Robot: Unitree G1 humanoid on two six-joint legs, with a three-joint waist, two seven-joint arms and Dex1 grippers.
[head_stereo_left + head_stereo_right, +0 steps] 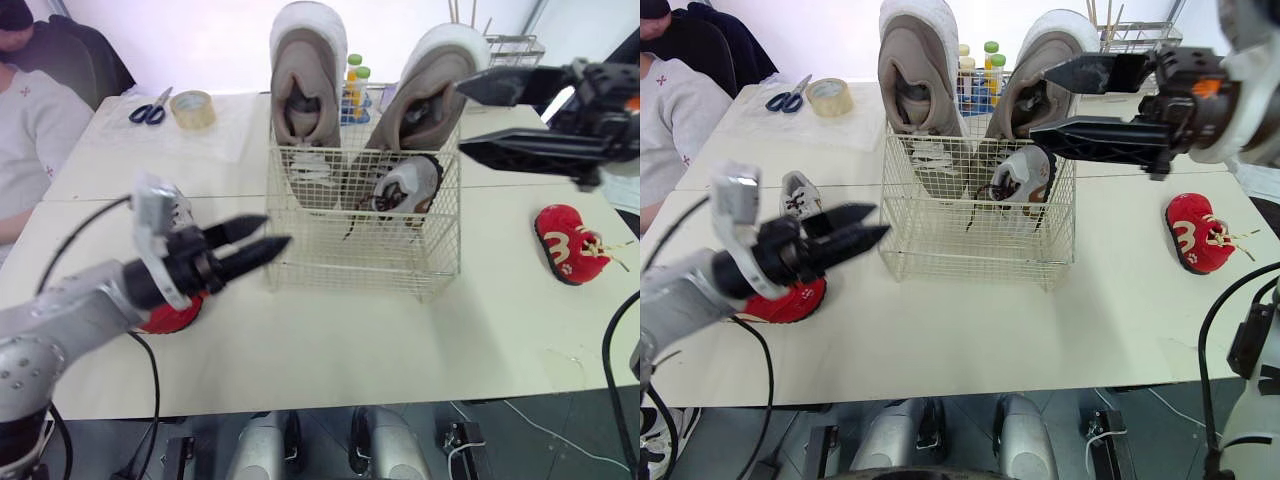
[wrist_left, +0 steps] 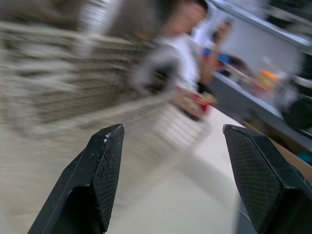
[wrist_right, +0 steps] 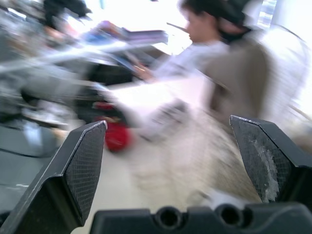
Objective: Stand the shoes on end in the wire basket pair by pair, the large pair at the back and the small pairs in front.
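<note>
The wire basket (image 1: 330, 262) stands mid-table. Two large beige shoes (image 1: 308, 80) (image 1: 432, 85) stand on end at its back. A small grey-and-white shoe (image 1: 408, 188) leans upright in its front right part. My left gripper (image 1: 272, 234) hovers open and empty just left of the basket. Beneath that arm lie a small red shoe (image 1: 785, 300) and a small white shoe (image 1: 798, 195). My right gripper (image 1: 460, 118) is open and empty, held level beside the right large shoe at the basket's upper right. Another small red shoe (image 1: 568, 243) lies on the table to the right.
Scissors (image 1: 150, 110) and a tape roll (image 1: 192, 108) lie at the back left. Coloured bottles (image 1: 354, 85) stand behind the basket. A wire rack (image 1: 515, 48) is at the back right. A person (image 1: 30, 130) sits at the far left.
</note>
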